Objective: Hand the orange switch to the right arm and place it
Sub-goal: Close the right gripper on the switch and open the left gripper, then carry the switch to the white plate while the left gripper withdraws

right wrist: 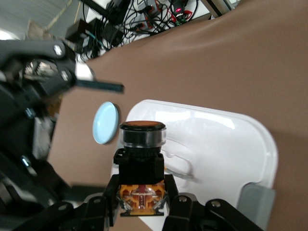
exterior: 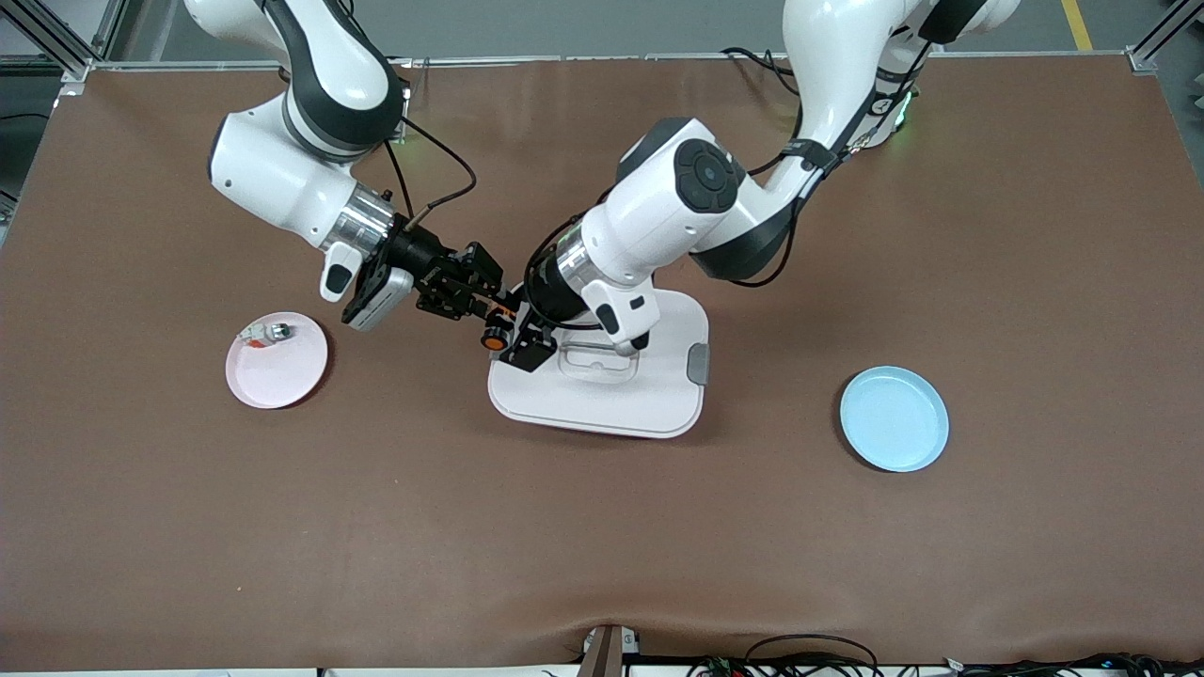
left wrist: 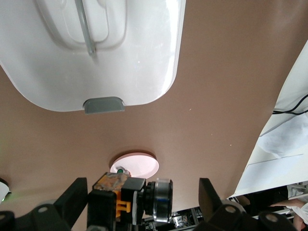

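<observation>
held up in the air over the counter's middle, above the edge of the white tray (exterior: 658,414): the orange switch (exterior: 493,338), pinched at its black base by the right hand (exterior: 484,306), jaws shut on it, orange cap pointing away from that hand, probably so the body can be set down cleanly. spread wide around the switch without touching it: the left hand (exterior: 523,346), fingers (left wrist: 74,195) standing clear on both sides, so by the look of it the handover is done and the placing left. toward the right arm's end, a pink plate (exterior: 282,376) carrying a small silver-and-white part (exterior: 268,332); toward the left arm's end, a blue plate (exterior: 894,418), bare. counted: one switch, one tray, two plates, one small part, two hands.
</observation>
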Available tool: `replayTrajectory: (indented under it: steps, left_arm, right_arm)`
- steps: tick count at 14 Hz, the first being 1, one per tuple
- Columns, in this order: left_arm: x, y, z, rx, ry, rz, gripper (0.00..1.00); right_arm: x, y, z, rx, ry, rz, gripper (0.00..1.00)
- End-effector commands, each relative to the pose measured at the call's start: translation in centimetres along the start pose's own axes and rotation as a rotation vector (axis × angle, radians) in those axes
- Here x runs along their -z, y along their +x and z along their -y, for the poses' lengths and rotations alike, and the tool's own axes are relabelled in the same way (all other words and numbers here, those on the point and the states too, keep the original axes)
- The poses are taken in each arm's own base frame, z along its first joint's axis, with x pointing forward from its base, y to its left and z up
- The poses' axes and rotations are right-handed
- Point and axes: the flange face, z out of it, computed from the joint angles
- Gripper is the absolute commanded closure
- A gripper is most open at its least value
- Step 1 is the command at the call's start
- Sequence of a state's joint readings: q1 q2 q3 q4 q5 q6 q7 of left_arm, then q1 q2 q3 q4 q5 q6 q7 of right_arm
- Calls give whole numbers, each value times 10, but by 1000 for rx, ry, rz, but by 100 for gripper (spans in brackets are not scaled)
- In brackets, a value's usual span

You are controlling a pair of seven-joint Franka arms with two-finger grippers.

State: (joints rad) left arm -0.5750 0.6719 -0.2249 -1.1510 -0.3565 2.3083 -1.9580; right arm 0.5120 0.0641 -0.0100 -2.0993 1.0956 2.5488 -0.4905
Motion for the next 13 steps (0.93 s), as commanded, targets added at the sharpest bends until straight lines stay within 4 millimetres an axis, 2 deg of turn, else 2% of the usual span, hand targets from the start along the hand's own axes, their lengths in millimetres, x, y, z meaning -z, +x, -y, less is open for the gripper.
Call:
replayTrajectory:
  steps: [1,3,5,10,13]
  left_arm:
    - [63,27,-31,-27,-18,-21,0]
    - [105,42,-48,-56,-71,-28,0]
    - [142,68,-62,-112,-81,-54,0]
    - [175,109,-63,-344,21,-259,0]
    - [202,148,-64,-433,130,-356,0]
  right_arm:
    - [0,-1,-18,157,-72,74,100]
    - [7,1,-33,233,-126,154,100]
    - [18,5,-48,317,-194,218,100]
    - [53,10,-98,658,-282,390,100]
    - [82,13,-137,865,-329,521,100]
